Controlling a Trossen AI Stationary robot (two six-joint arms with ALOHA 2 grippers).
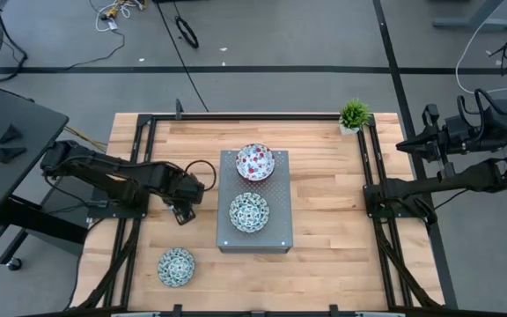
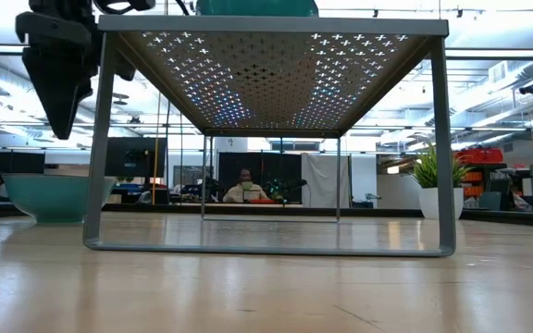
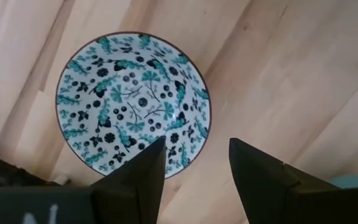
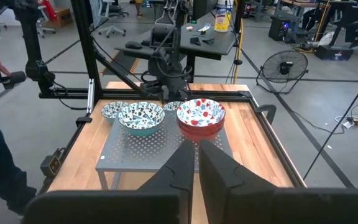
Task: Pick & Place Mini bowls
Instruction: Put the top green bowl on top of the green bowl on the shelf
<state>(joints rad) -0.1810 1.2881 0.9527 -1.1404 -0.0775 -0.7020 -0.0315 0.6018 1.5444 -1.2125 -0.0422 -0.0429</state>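
Currently the left gripper hangs partly open above the blue-green bowl on the bare table; judging by this, a descent and rim pinch come next. Right gripper, narrow and empty, waits off-table.

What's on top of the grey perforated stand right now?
Two bowls sit on the grey stand: a red-speckled bowl and a blue-green bowl. The red one looks stacked, but how many lie beneath is hidden.

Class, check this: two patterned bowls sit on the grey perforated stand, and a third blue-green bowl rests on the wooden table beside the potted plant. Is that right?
Not quite. The third blue-green bowl lies at the table's opposite corner from the potted plant, near the left gripper; the high view shows it. The rest holds.
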